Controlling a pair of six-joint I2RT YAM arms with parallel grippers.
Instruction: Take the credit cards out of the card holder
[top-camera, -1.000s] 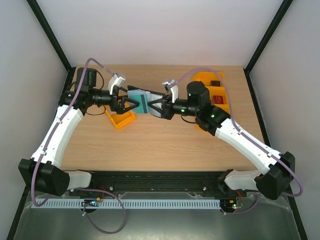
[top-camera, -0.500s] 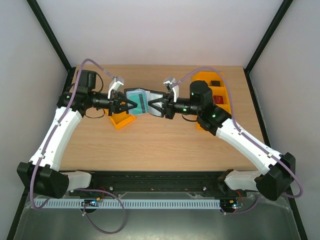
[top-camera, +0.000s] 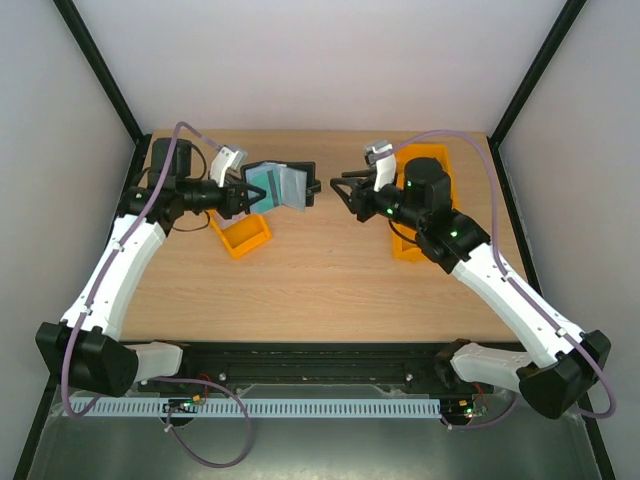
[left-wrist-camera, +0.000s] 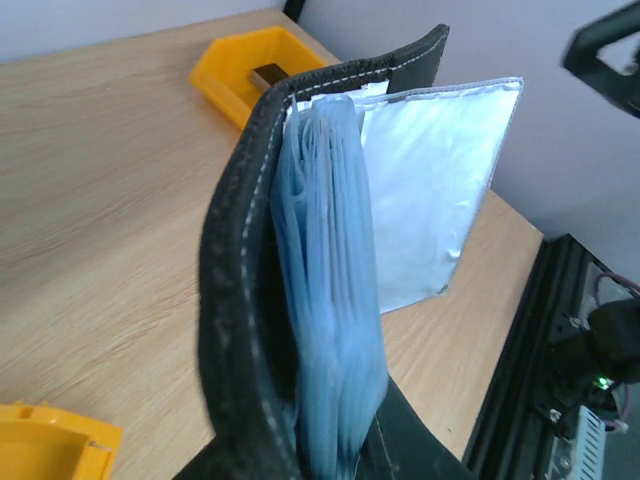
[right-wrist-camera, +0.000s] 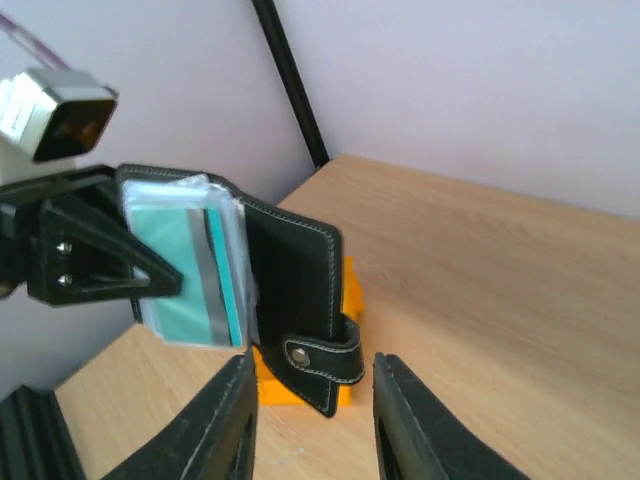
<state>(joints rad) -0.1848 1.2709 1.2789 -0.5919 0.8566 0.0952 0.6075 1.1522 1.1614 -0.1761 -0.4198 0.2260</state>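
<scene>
Left pincer (top-camera: 248, 193) clamps the holder (right-wrist-camera: 295, 270), which hangs open above the desk (top-camera: 320, 280). Teal cards (right-wrist-camera: 185, 272) sit in its sleeves. Right pincer (top-camera: 350, 190) is well apart, jaws spread, empty. Judgement: no card out yet; all extraction left.

The right gripper (top-camera: 351, 187) has let go of the card holder (top-camera: 284, 185) and drawn well away to its right, fingers parted
</scene>
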